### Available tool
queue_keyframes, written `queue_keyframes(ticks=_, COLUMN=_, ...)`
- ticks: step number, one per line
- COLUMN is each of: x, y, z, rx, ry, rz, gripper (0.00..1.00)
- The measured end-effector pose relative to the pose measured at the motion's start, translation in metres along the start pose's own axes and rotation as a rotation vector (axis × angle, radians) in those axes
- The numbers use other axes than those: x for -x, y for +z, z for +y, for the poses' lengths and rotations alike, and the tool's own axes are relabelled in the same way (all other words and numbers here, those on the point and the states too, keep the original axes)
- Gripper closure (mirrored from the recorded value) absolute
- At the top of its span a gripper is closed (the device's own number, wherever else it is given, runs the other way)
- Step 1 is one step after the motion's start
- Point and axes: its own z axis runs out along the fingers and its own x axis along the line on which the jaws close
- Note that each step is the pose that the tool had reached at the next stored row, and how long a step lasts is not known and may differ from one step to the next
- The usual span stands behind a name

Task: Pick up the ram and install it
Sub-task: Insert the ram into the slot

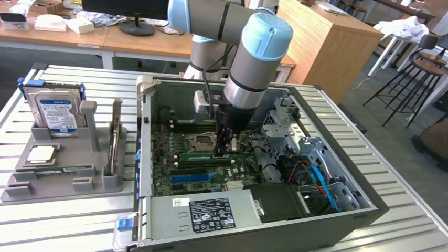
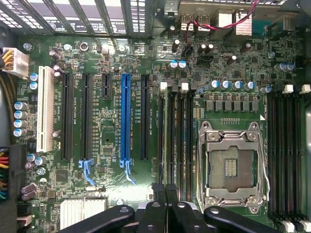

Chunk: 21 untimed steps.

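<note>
ram: thin green stick (image 1: 206, 156), low on the motherboard (image 2: 109, 121), just beside the cpu socket (image 1: 204, 140), on the socket's side toward the blue slot (image 1: 192, 177).
gripper: (image 1: 224, 150) stands upright over the stick, close beside the cpu socket.
jaws: pressed nearly together, and they seem to pinch the stick's upper edge; the contact itself is hard to make out.
seating: cannot tell whether the stick is down in a memory slot or just above one.
long axis: runs along the near edge of the cpu socket, parallel to the blue slot; ends point to the exterior view's left and right.
attitude: on edge, upright, contact edge judged to face the board.
handling (judged): light, stiff, thin; fragile at the chips and contact edge; flat faces likely slick.
where to hold (judged): across the two flat faces at the top edge, near mid-length, clear of the chips; the present grip seems set toward the end on the exterior view's right.
</note>
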Motion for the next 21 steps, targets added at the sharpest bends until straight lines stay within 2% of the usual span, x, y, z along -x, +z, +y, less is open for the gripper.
queue_keyframes(ticks=21, x=-0.0003, y=0.0058, z=-0.0002, rx=0.0001, ry=0.0, rz=0.0001, gripper=0.88)
